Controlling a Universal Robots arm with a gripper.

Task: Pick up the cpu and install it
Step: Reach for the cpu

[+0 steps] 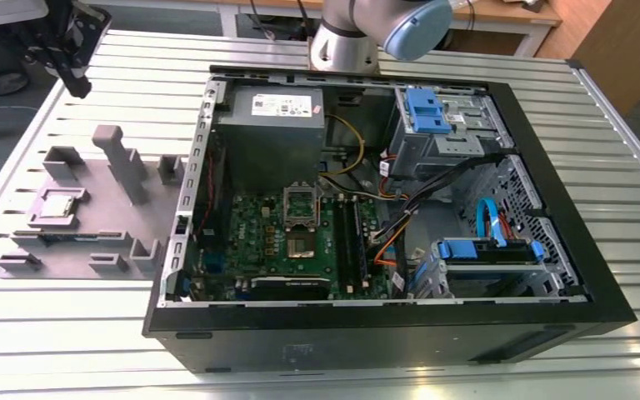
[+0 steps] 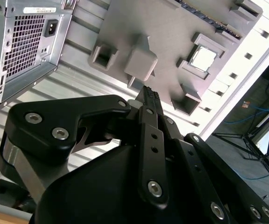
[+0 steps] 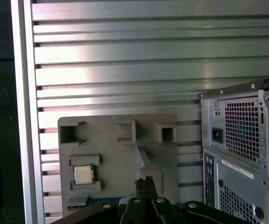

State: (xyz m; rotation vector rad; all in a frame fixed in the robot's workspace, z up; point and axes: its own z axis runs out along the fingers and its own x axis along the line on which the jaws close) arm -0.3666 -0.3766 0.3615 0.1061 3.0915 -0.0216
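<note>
- Sitting silver side up in its square pocket on the lilac-grey holder tray (image 1: 97, 227), the cpu (image 1: 61, 202) hasn't been picked up.
- That tray lies on the slatted metal surface (image 1: 76, 333), just beside the open PC case (image 1: 387, 333), on the exterior view's left.
- Both wrist views catch the cpu (image 3: 84, 174) (image 2: 203, 58) in the same pocket, with a thin green edge around the metal top.
- The black jaws are pinched together with nothing between them. They hover above the tray, near one of its raised blocks (image 2: 140, 62) and clear of the cpu.
- Inside the case, the green motherboard (image 1: 253, 237) has its socket (image 1: 301, 243) with the dark metal frame (image 1: 301, 202) flipped up next to it, I think. It's kinda hard to make out from that angle.
- The arm (image 1: 353, 42) comes in from the far side of the case.
</note>
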